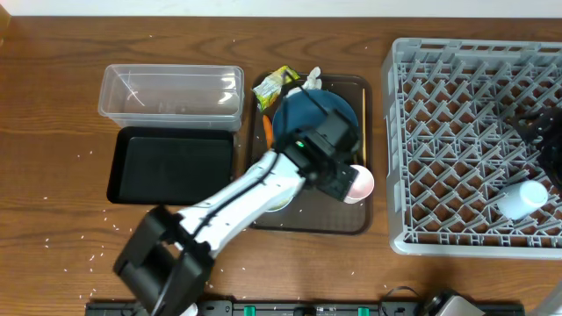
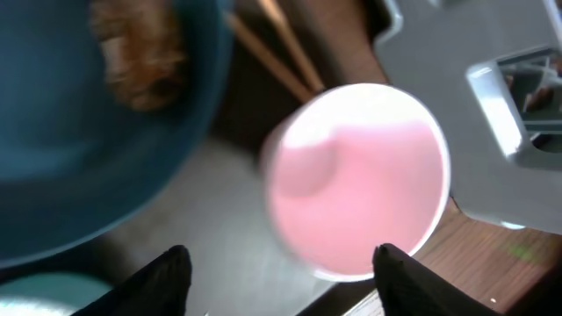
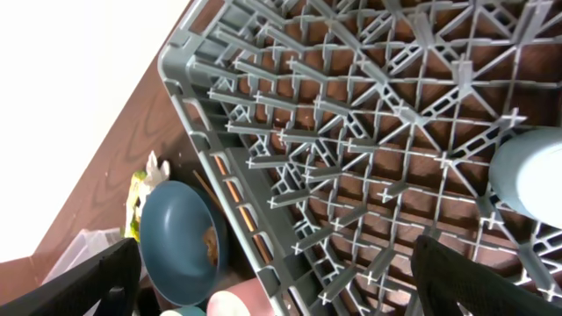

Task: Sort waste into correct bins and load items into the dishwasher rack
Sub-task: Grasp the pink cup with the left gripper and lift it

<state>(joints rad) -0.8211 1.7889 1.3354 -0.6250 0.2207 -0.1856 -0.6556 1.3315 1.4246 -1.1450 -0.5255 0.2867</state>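
My left gripper (image 2: pixel 285 281) is open, its fingertips just short of the pinkish-white cup (image 2: pixel 356 175), whose opening faces the camera. The cup (image 1: pixel 360 183) sits at the right side of the brown serving tray (image 1: pixel 362 219). The dark-blue dish (image 1: pixel 303 114) holds the brown food lump (image 2: pixel 136 53). The yellow-green wrapper (image 1: pixel 275 83), the tissue (image 1: pixel 313 76) and the carrot (image 1: pixel 267 130) lie at the tray's back left. The white bowl (image 1: pixel 279 200) is mostly hidden under my left arm. My right gripper (image 3: pixel 281 290) is open over the dishwasher rack (image 1: pixel 457 132), near the light-blue cup (image 1: pixel 522 197).
The clear tub (image 1: pixel 171 92) and the black tray (image 1: pixel 171 164) stand left of the serving tray. Brown chopsticks (image 2: pixel 272 53) lie between the dish and the cup. Rice grains (image 1: pixel 88 254) are scattered on the wooden table at front left. The rack's corner (image 2: pixel 492 105) is close to the cup.
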